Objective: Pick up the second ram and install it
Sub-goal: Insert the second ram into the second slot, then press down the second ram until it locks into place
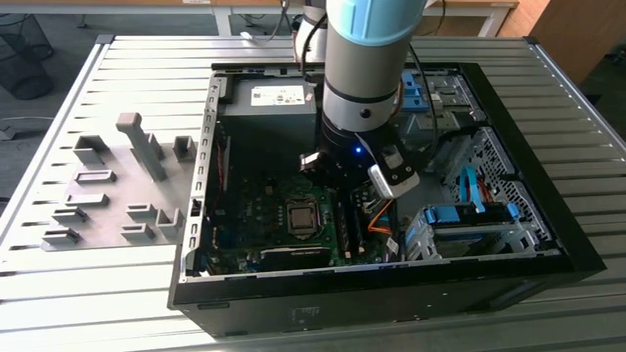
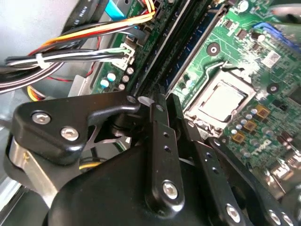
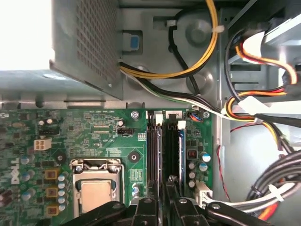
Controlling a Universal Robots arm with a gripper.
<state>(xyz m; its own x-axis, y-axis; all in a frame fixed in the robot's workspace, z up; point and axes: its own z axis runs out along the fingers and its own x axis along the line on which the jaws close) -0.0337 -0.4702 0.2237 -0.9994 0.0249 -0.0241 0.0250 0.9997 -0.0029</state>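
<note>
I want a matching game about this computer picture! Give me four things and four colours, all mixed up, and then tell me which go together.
Things:
1. motherboard
2. robot arm's top sleeve
3. holder blocks
4. computer case rim

Colours:
A. grey
B. black
C. green
D. light blue

Pairs: 1-C, 2-D, 3-A, 4-B

I count one open computer case [image 1: 547, 242] on the counter [image 1: 117, 293], one motherboard [image 3: 94, 136] with one processor socket [image 3: 95, 188], one arm [image 1: 367, 66], and one tool [image 3: 164, 200].
</note>
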